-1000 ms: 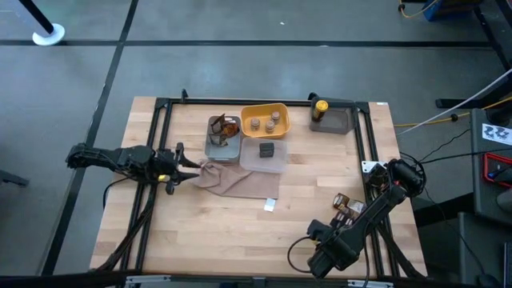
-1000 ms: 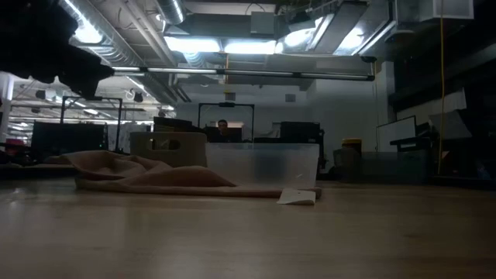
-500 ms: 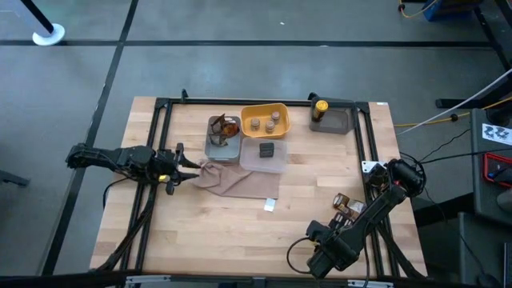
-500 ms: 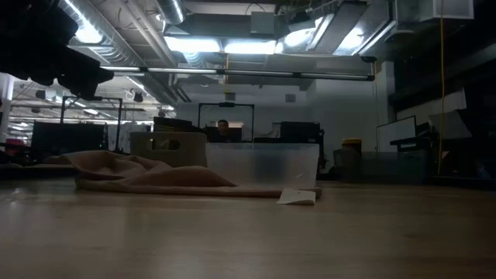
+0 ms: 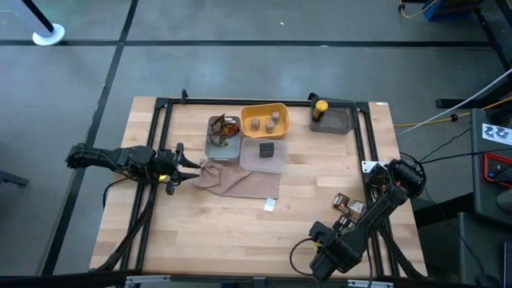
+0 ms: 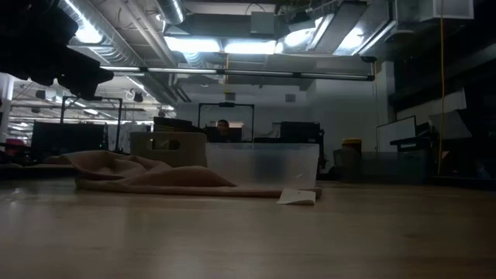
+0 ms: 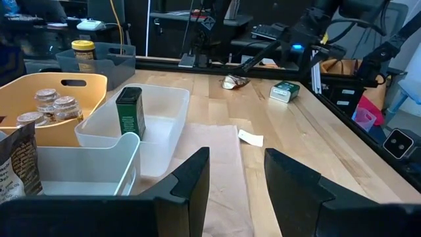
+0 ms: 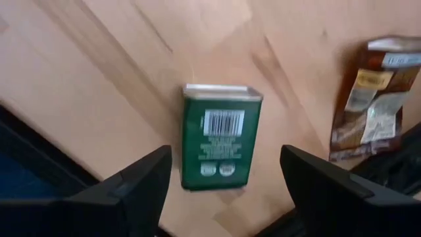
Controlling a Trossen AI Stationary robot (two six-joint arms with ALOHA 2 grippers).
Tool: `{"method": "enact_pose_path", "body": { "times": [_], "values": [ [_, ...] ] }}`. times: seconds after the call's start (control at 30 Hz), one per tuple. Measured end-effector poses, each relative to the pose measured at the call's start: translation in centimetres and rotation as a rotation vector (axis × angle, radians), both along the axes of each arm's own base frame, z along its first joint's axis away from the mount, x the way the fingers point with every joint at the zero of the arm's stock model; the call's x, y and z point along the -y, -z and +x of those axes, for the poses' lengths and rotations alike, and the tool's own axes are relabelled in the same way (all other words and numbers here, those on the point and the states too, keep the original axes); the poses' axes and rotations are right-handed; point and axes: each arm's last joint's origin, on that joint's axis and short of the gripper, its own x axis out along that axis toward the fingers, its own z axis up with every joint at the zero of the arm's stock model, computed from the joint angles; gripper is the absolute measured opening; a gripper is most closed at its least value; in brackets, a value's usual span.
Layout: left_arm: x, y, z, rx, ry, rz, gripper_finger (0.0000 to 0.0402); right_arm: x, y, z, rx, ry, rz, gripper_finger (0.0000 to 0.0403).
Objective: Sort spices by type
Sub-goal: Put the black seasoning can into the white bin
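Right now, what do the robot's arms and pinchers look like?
Both arms are dark and jointed. The left arm has yellow marks near its gripper, and black cables trail beneath it. The right arm ends in a chunky black gripper. Each gripper has two flat, dark fingers.

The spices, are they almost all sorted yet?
Mostly. Jars sit in the yellow tray, a green box in the clear tray, the bottle in its grey tray. The open right gripper hovers over another green box; a packet still waits beside it.
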Motion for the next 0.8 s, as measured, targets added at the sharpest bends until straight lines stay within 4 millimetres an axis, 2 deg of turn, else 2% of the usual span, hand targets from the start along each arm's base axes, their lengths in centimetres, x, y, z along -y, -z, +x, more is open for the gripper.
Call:
{"method": "enact_pose_path", "body": {
  "times": [0.13,0.33,0.4,0.57,0.8],
  "values": [
    [0.0,0.0,0.0,0.000,0.000,0.000,0.0130,-0.4,0.3,-0.6,-0.017,0.027,0.009,0.0305],
    [0.0,0.0,0.0,-0.001,0.000,0.000,0.0130,-1.3,1.5,-1.0,0.038,0.024,0.042,0.0382],
    [0.0,0.0,0.0,-0.001,0.000,0.000,0.0130,-1.2,1.8,-1.1,0.034,0.023,0.036,0.0395],
    [0.0,0.0,0.0,-0.001,-0.001,0.000,0.0130,-0.6,3.2,-1.6,0.002,0.023,-0.001,0.0377],
    [0.0,0.0,0.0,-0.001,-0.001,0.000,0.0130,-0.4,5.2,-1.8,0.004,0.026,0.044,0.0372]
  ]
}}
